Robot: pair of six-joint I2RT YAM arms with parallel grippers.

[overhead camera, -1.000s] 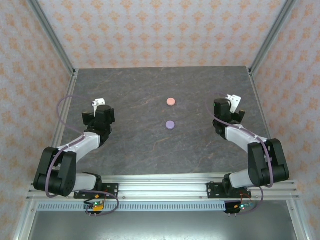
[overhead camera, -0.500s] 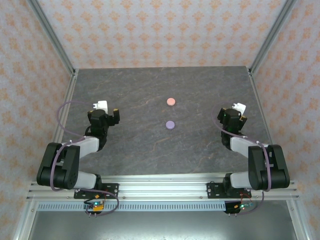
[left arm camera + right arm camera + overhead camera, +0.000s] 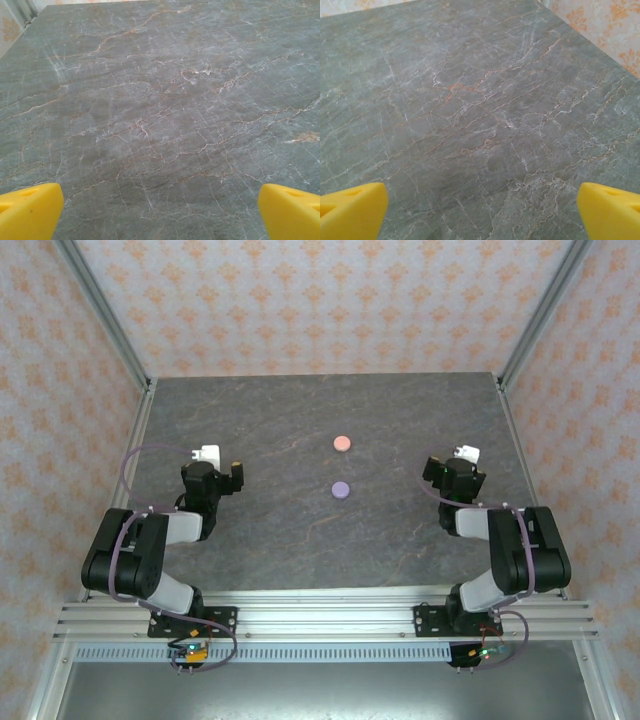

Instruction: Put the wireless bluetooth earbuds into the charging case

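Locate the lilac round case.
In the top view, the lilac round case lies near the middle of the table, apart from the pink round case and on its robot-facing side.

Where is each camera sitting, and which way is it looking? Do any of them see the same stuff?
Top external: above and behind the arms, looking down on the table, pink case and lilac case; left arm and right arm show.
Left wrist: on the left arm, looking low across the table; its yellow fingertips show, wide apart.
Right wrist: likewise on the right arm; yellow fingertips, wall beyond.
Shared: all three see the marbled table.
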